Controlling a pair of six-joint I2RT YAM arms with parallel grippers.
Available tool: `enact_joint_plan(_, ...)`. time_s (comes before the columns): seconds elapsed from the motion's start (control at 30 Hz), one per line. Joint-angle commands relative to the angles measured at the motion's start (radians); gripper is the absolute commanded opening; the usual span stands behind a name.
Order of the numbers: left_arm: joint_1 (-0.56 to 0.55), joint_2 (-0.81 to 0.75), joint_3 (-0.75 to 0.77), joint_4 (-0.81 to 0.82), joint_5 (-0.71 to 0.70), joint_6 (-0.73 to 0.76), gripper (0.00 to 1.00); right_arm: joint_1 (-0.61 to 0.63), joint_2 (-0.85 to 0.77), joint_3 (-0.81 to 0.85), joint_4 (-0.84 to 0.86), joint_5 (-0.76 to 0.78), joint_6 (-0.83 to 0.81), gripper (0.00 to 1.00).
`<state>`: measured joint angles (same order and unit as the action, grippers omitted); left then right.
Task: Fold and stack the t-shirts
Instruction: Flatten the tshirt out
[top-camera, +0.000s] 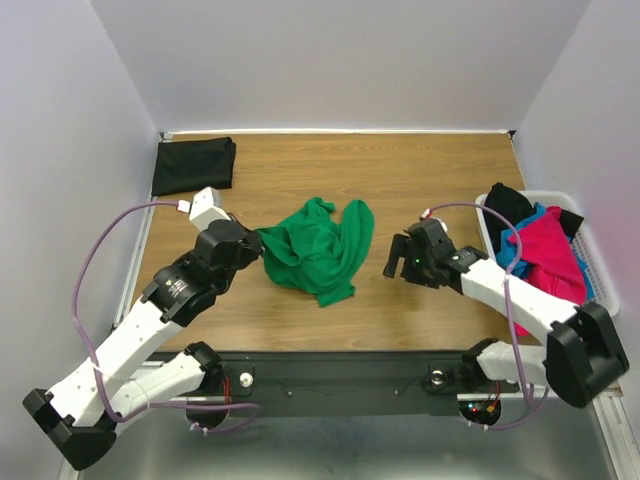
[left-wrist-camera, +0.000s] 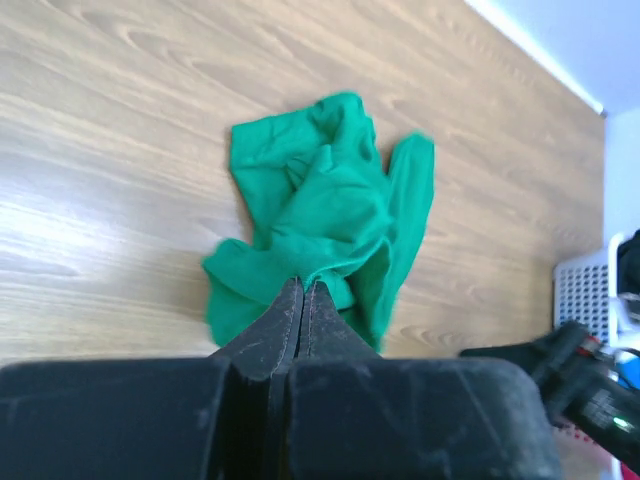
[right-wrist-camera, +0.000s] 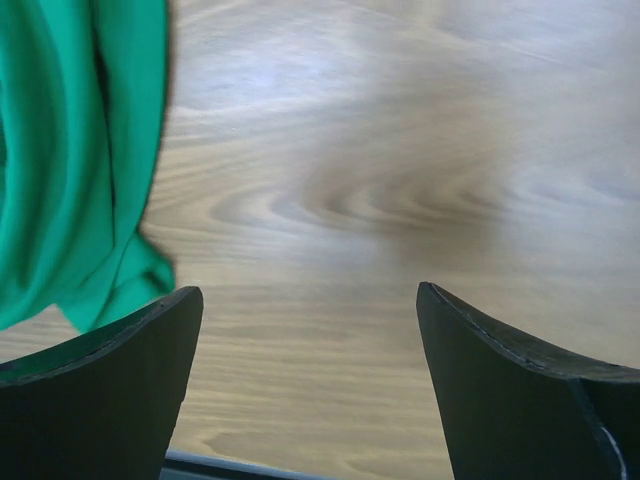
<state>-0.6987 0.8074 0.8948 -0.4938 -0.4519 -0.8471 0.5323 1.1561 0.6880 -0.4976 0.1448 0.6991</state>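
A bright green t-shirt (top-camera: 320, 248) lies crumpled on the middle of the wooden table. My left gripper (top-camera: 263, 248) is at its left edge. In the left wrist view the jaws (left-wrist-camera: 303, 286) are pressed together with their tips pinching the near edge of the green cloth (left-wrist-camera: 330, 200). My right gripper (top-camera: 395, 258) is open and empty just right of the shirt. In the right wrist view its fingers (right-wrist-camera: 310, 300) spread wide over bare wood, with the green cloth (right-wrist-camera: 80, 150) at the left. A folded black t-shirt (top-camera: 193, 165) lies at the back left corner.
A white plastic basket (top-camera: 592, 262) stands at the right edge, holding magenta (top-camera: 548, 255), blue and black (top-camera: 507, 203) shirts. White walls close in the table on three sides. The right arm (left-wrist-camera: 560, 360) shows low right in the left wrist view.
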Motion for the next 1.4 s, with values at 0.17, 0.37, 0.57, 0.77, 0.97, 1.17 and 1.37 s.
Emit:
enact_joint_plan(0.17,0.002,0.032,0.030,-0.058,-0.067,-0.021,0.00,0.166,0.238,0.123,0.220,-0.053,0.030,0.89)
enact_joint_plan(0.37,0.002,0.016,0.024,-0.071,-0.077,-0.030,0.00,0.163,0.290,0.251,0.211,0.271,0.022,0.88)
enact_joint_plan(0.57,0.002,-0.001,0.007,-0.078,-0.085,-0.033,0.00,0.077,0.413,0.435,0.205,0.303,-0.036,0.89)
enact_joint_plan(0.77,0.002,-0.002,-0.008,-0.055,-0.071,-0.024,0.00,0.015,0.645,0.659,0.197,0.254,-0.093,0.89)
enact_joint_plan(0.97,0.004,0.019,-0.005,-0.049,-0.076,-0.020,0.00,-0.012,0.829,0.829,0.182,0.188,-0.108,0.80)
enact_joint_plan(1.17,0.004,0.033,-0.011,-0.038,-0.073,-0.017,0.00,-0.014,0.924,0.901,0.168,0.136,-0.087,0.66)
enact_joint_plan(1.37,0.004,0.023,-0.010,-0.055,-0.082,-0.020,0.00,-0.014,0.965,0.904,0.166,0.141,-0.053,0.30)
